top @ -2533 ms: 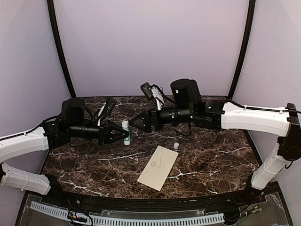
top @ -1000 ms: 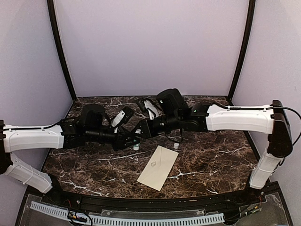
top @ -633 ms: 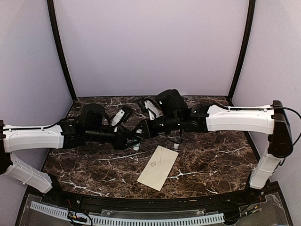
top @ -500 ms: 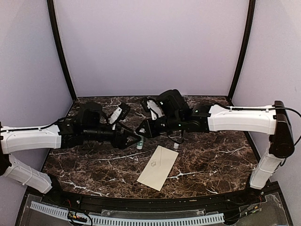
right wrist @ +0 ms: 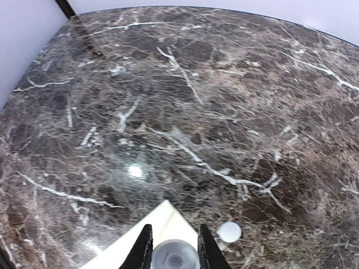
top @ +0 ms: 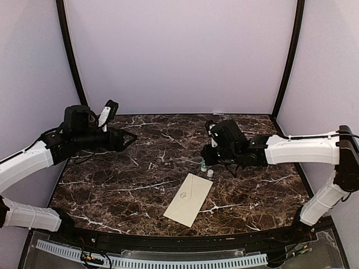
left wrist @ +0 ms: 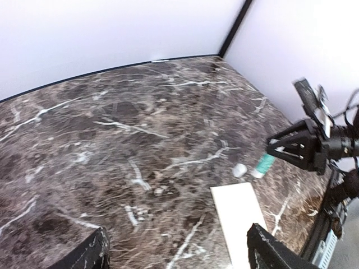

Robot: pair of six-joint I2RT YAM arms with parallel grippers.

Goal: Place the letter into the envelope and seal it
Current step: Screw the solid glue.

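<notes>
Treat the envelope (top: 188,199), flat on the desk (top: 140,190) at near middle, as light, floppy and slippery, pinching a corner; note left gripper (left wrist: 176,235) jaws spread empty at far left, right gripper (right wrist: 174,241) jaws pinching a glue stick (left wrist: 262,165) beside its far corner.

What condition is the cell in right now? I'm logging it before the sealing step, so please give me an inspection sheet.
Surface: dark brown marble-patterned tabletop, no spills seen.
Job's things: long cream-yellow paper envelope lying flat near the centre; no separate letter seen.
Clutter: small round white cap on the table by the envelope's far corner.
Grippers: left gripper open and empty, off to the left; right gripper shut on an upright white-and-green glue stick beside the cap.
Cables: thin black cable along the right forearm.
Surroundings: plain lilac walls, black corner posts.
</notes>
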